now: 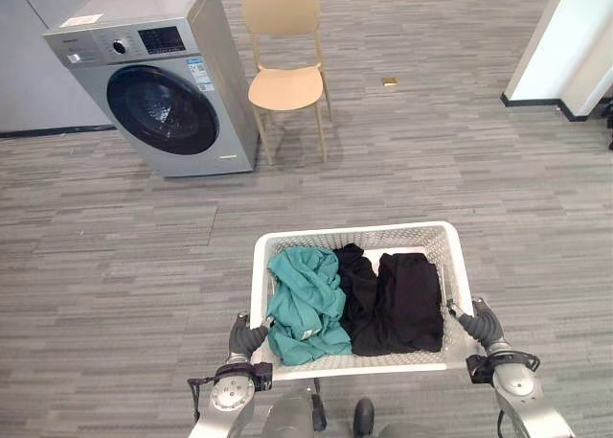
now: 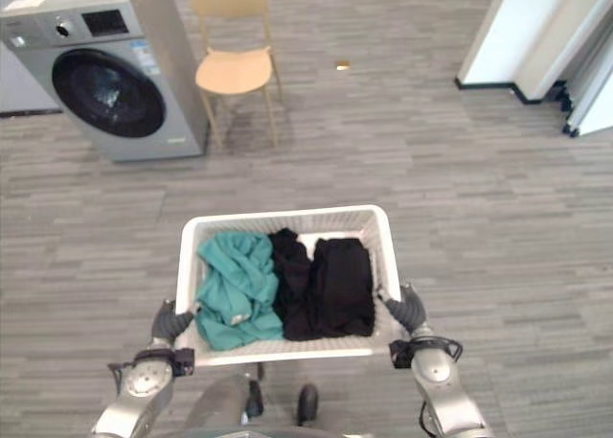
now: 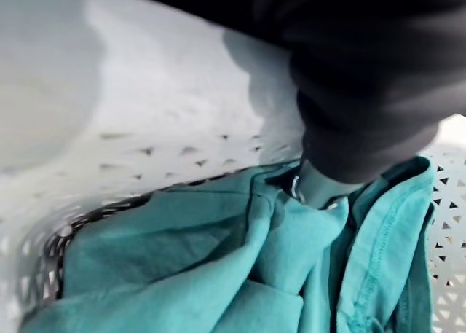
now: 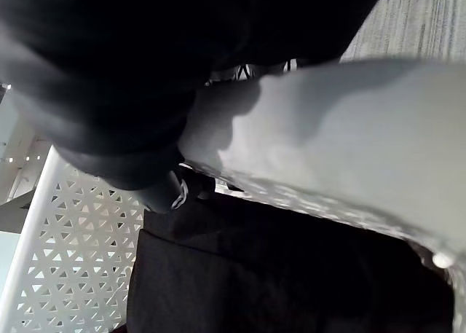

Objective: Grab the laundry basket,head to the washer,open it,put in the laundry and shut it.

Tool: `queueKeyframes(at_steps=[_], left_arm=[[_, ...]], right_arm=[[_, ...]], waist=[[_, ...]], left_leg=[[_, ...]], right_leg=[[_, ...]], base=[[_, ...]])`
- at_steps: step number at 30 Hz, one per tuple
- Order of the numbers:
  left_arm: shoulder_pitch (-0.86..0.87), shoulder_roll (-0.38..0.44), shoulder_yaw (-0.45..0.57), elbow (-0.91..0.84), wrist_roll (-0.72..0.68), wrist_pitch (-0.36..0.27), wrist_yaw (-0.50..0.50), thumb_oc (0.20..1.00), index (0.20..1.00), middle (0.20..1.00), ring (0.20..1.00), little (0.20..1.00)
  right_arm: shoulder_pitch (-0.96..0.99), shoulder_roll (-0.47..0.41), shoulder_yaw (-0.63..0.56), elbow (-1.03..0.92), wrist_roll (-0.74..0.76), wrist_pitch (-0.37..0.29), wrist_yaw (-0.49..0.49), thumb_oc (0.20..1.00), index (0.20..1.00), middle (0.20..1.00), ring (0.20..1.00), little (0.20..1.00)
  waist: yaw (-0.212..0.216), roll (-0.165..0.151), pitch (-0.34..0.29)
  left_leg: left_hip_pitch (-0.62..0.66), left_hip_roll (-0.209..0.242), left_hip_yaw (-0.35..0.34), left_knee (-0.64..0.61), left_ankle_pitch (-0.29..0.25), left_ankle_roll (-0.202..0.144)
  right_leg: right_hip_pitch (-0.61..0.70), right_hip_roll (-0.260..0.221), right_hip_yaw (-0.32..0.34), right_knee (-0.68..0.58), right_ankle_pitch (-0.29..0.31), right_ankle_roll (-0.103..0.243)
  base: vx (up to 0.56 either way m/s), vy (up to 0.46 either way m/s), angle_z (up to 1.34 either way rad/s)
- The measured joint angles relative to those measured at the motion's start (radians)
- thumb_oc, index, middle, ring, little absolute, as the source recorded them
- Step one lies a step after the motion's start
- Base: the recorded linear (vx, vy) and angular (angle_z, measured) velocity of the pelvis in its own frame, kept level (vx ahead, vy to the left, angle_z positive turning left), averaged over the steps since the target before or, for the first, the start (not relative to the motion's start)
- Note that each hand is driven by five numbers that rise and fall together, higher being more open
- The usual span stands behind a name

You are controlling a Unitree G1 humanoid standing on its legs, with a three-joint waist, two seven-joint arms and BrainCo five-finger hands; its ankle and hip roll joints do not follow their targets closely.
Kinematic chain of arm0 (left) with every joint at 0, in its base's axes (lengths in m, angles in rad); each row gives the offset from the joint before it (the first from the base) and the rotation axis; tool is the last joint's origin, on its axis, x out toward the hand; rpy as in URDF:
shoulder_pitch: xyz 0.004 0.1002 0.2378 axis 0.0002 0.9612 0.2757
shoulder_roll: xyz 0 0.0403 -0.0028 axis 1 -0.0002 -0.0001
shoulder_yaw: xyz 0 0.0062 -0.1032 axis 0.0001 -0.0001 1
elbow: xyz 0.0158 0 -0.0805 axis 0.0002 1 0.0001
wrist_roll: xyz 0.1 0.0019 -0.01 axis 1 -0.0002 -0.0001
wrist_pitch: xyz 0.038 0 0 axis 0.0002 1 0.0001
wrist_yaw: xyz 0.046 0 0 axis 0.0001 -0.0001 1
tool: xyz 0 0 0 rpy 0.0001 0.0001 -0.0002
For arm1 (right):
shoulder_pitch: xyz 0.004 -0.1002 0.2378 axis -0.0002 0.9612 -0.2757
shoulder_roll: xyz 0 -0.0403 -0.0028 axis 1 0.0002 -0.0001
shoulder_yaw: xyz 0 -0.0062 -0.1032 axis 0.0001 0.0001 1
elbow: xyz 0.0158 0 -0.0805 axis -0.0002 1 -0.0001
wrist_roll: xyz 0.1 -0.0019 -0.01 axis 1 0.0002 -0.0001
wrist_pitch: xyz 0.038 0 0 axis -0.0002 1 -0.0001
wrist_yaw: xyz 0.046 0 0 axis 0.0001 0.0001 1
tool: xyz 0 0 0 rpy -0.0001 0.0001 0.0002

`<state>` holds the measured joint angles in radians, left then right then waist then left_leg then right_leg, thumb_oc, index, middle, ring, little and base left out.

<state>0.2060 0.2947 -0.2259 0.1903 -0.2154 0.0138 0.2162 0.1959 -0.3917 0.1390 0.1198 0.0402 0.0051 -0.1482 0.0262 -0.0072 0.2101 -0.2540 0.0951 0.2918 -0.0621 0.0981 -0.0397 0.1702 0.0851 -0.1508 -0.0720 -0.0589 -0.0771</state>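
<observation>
while the fingers curl round its rims, left hand (image 1: pixel 246 339) and right hand (image 1: pixel 482 325) on the laundry basket (image 1: pixel 354 237)

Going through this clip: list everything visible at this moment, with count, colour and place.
washing machine: one, silver-grey with dark round door shut, far left on the floor.
chair: one, light tan, right beside the washer.
small object: one, yellowish, on the floor right of the chair; too small to identify.
laundry basket: one, white perforated, held in front of the robot.
teal garment: one, in the basket's left half.
black clothes: dark pile, count unclear, basket's right half.
left hand: at the basket's left rim.
right hand: at its right rim.
</observation>
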Motion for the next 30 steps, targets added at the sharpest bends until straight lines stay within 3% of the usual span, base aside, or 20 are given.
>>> queueKeyframes(at_steps=[4, 5, 7, 8, 10, 11, 13, 15, 16, 17, 20, 21, 22, 23, 24, 26, 27, 28, 29, 30], left_arm=[[0.030, -0.008, 0.000, -0.006, 0.000, 0.004, -0.008, 0.200, 0.200, 0.200, 0.200, 0.200], [0.032, -0.009, 0.000, -0.007, 0.000, 0.004, -0.010, 0.200, 0.200, 0.200, 0.200, 0.200], [0.015, 0.000, 0.001, -0.004, 0.000, 0.013, -0.010, 0.200, 0.200, 0.200, 0.200, 0.200], [0.006, 0.015, -0.003, -0.005, 0.000, 0.019, -0.015, 0.200, 0.200, 0.200, 0.200, 0.200], [0.000, 0.038, -0.003, -0.015, 0.001, 0.018, -0.018, 0.200, 0.200, 0.200, 0.200, 0.200], [-0.017, 0.047, -0.002, -0.015, 0.001, 0.018, -0.017, 0.200, 0.200, 0.200, 0.200, 0.200], [-0.045, 0.061, 0.004, -0.020, 0.001, 0.016, -0.018, 0.200, 0.200, 0.200, 0.200, 0.200], [-0.050, 0.063, 0.016, -0.018, 0.000, 0.016, -0.020, 0.200, 0.200, 0.200, 0.200, 0.200], [-0.048, 0.062, 0.016, -0.018, 0.000, 0.015, -0.023, 0.200, 0.200, 0.200, 0.200, 0.200], [-0.041, 0.055, 0.018, -0.017, 0.000, 0.010, -0.023, 0.200, 0.200, 0.200, 0.200, 0.200], [-0.014, 0.057, 0.018, -0.015, 0.000, 0.009, -0.024, 0.200, 0.200, 0.200, 0.200, 0.200], [0.012, 0.054, 0.012, -0.015, 0.001, 0.009, -0.025, 0.200, 0.200, 0.200, 0.200, 0.200], [0.025, 0.058, 0.000, -0.014, 0.001, 0.010, -0.025, 0.200, 0.200, 0.200, 0.200, 0.200], [0.051, 0.031, -0.004, -0.009, 0.002, 0.011, -0.025, 0.200, 0.200, 0.200, 0.200, 0.200], [0.052, 0.023, -0.001, -0.008, 0.003, 0.014, -0.024, 0.200, 0.200, 0.200, 0.200, 0.200], [0.038, 0.015, -0.011, 0.006, 0.004, 0.018, -0.025, 0.200, 0.200, 0.200, 0.200, 0.200], [0.040, 0.010, -0.010, 0.005, 0.004, 0.016, -0.025, 0.200, 0.200, 0.200, 0.200, 0.200], [0.036, 0.005, -0.007, 0.007, 0.004, 0.016, -0.025, 0.200, 0.200, 0.200, 0.200, 0.200], [0.013, 0.003, -0.005, 0.004, 0.004, 0.016, -0.026, 0.200, 0.200, 0.200, 0.200, 0.200], [0.011, 0.002, -0.005, 0.001, 0.004, 0.015, -0.026, 0.200, 0.200, 0.200, 0.200, 0.200]], right_arm=[[0.021, -0.011, 0.005, -0.013, -0.001, 0.001, 0.002, 0.200, 0.200, 0.200, 0.200, 0.200], [0.033, -0.014, 0.006, -0.017, -0.001, 0.001, 0.003, 0.200, 0.200, 0.200, 0.200, 0.200], [0.043, -0.003, 0.004, -0.027, -0.002, 0.005, 0.000, 0.200, 0.200, 0.200, 0.200, 0.200], [0.047, -0.001, 0.004, -0.029, -0.003, 0.007, 0.001, 0.200, 0.200, 0.200, 0.200, 0.200], [0.045, 0.006, 0.007, -0.045, -0.011, 0.007, 0.001, 0.200, 0.200, 0.200, 0.200, 0.200], [0.043, 0.018, 0.001, -0.047, -0.022, 0.007, 0.000, 0.200, 0.200, 0.200, 0.200, 0.200], [0.036, 0.018, 0.005, -0.057, -0.022, 0.007, 0.001, 0.200, 0.200, 0.200, 0.200, 0.200], [0.015, 0.019, 0.007, -0.059, -0.022, 0.007, 0.001, 0.200, 0.200, 0.200, 0.200, 0.200], [0.019, 0.013, 0.011, -0.060, -0.022, 0.007, 0.001, 0.200, 0.200, 0.200, 0.200, 0.200], [0.019, 0.005, 0.017, -0.059, -0.022, 0.006, 0.001, 0.200, 0.200, 0.200, 0.200, 0.200], [0.029, 0.004, 0.026, -0.053, -0.022, 0.007, 0.004, 0.200, 0.200, 0.200, 0.200, 0.200], [0.044, 0.001, 0.026, -0.046, -0.022, 0.007, 0.017, 0.200, 0.200, 0.200, 0.200, 0.200], [0.052, -0.001, 0.024, -0.039, -0.022, 0.009, 0.022, 0.200, 0.200, 0.200, 0.200, 0.200], [0.046, -0.005, 0.023, -0.006, -0.022, 0.010, 0.023, 0.200, 0.200, 0.200, 0.200, 0.200], [0.044, 0.000, 0.021, 0.003, -0.022, 0.012, 0.024, 0.200, 0.200, 0.200, 0.200, 0.200], [0.086, -0.001, 0.011, 0.012, -0.020, 0.015, 0.036, 0.200, 0.200, 0.200, 0.200, 0.200], [0.081, -0.006, 0.007, 0.010, -0.020, 0.009, 0.042, 0.200, 0.200, 0.200, 0.200, 0.200], [0.054, 0.003, 0.005, 0.032, -0.020, 0.004, 0.041, 0.200, 0.200, 0.200, 0.200, 0.200], [0.036, 0.001, -0.012, 0.028, -0.019, 0.005, 0.045, 0.200, 0.200, 0.200, 0.200, 0.200], [0.038, -0.006, -0.013, 0.015, -0.019, 0.005, 0.046, 0.200, 0.200, 0.200, 0.200, 0.200]], waist=[[0.004, 0.025, -0.036], [0.005, 0.027, -0.047], [-0.003, 0.000, -0.053], [-0.006, -0.005, -0.056], [-0.003, -0.025, -0.053], [-0.022, -0.019, -0.050], [-0.027, -0.013, -0.043], [-0.043, 0.010, -0.023], [-0.055, 0.010, -0.023], [-0.056, 0.011, -0.014], [-0.081, -0.015, -0.001], [-0.084, -0.036, -0.005], [-0.090, -0.049, -0.008], [-0.092, -0.018, -0.006], [-0.094, -0.005, 0.000], [-0.108, -0.010, -0.007], [-0.093, -0.006, -0.011], [-0.098, -0.001, -0.008], [-0.100, -0.005, -0.008], [-0.087, -0.006, -0.007]], left_leg=[[0.007, -0.029, -0.007, 0.074, 0.017, 0.039], [0.019, -0.040, -0.024, 0.076, 0.069, 0.088], [0.058, -0.093, -0.015, 0.081, 0.053, 0.146], [0.093, -0.107, -0.026, 0.072, 0.053, 0.150], [0.168, -0.152, -0.045, 0.066, -0.035, 0.191], [0.210, -0.166, -0.071, 0.050, -0.028, 0.172], [0.265, -0.168, -0.095, 0.028, -0.077, 0.201], [0.312, -0.146, -0.114, 0.025, -0.075, 0.162], [0.327, -0.146, -0.117, 0.029, -0.090, 0.180], [0.369, -0.135, -0.133, 0.025, -0.156, 0.179], [0.422, -0.139, -0.177, 0.024, -0.189, 0.136], [0.447, -0.139, -0.210, 0.034, -0.252, 0.126], [0.479, -0.144, -0.225, 0.033, -0.262, 0.098], [0.521, -0.111, -0.241, 0.035, -0.300, 0.076], [0.519, -0.081, -0.267, 0.070, -0.311, 0.051], [0.516, -0.059, -0.298, 0.210, -0.299, 0.008], [0.512, -0.054, -0.300, 0.258, -0.284, -0.003], [0.478, -0.041, -0.300, 0.340, -0.283, -0.013], [0.336, -0.022, -0.292, 0.606, -0.251, -0.037], [0.300, -0.012, -0.268, 0.665, -0.254, -0.036]], right_leg=[[0.089, -0.013, 0.026, 0.040, -0.102, 0.058], [0.094, -0.023, 0.026, 0.075, -0.140, 0.078], [0.022, -0.088, 0.023, 0.284, -0.192, 0.126], [-0.072, -0.133, 0.014, 0.550, -0.211, 0.155], [-0.171, -0.224, 0.018, 0.806, -0.192, 0.187], [-0.209, -0.246, 0.036, 0.871, -0.195, 0.180], [-0.318, -0.239, 0.052, 0.885, -0.197, 0.179], [-0.403, -0.201, 0.045, 0.776, -0.206, 0.161], [-0.443, -0.194, 0.042, 0.744, -0.198, 0.173], [-0.509, -0.164, 0.028, 0.614, -0.171, 0.189], [-0.555, -0.150, 0.058, 0.371, -0.074, 0.206], [-0.568, -0.144, 0.069, 0.257, -0.044, 0.228], [-0.550, -0.155, 0.053, 0.221, -0.016, 0.208], [-0.543, -0.128, 0.023, 0.275, 0.057, 0.200], [-0.532, -0.119, 0.023, 0.307, 0.065, 0.193], [-0.459, -0.100, 0.034, 0.352, 0.114, 0.125], [-0.433, -0.088, 0.026, 0.350, 0.093, 0.029], [-0.412, -0.085, 0.013, 0.348, 0.067, 0.027], [-0.370, -0.084, -0.012, 0.303, 0.057, 0.014], [-0.351, -0.080, -0.012, 0.284, 0.055, 0.010]], base=[[0.44, 0.174, -0.27], [0.36, 0.248, 0.03], [0.41, 0.275, 0.08], [0.35, 0.182, 0.04], [0.46, 0.188, 0.04], [0.45, 0.125, 0.36], [0.38, 0.065, 0.32], [0.43, 0.034, 0.35], [0.57, 0.017, 0.49], [0.26, -0.014, 0.37], [0.46, -0.064, 0.65], [0.29, -0.054, 0.75], [0.44, -0.123, 0.59], [0.45, -0.156, 0.48], [0.44, -0.158, 0.99], [0.36, -0.187, 1.00], [0.39, -0.231, 0.37], [0.27, -0.155, 0.50], [0.27, -0.128, 0.44], [0.26, -0.091, 0.32]])
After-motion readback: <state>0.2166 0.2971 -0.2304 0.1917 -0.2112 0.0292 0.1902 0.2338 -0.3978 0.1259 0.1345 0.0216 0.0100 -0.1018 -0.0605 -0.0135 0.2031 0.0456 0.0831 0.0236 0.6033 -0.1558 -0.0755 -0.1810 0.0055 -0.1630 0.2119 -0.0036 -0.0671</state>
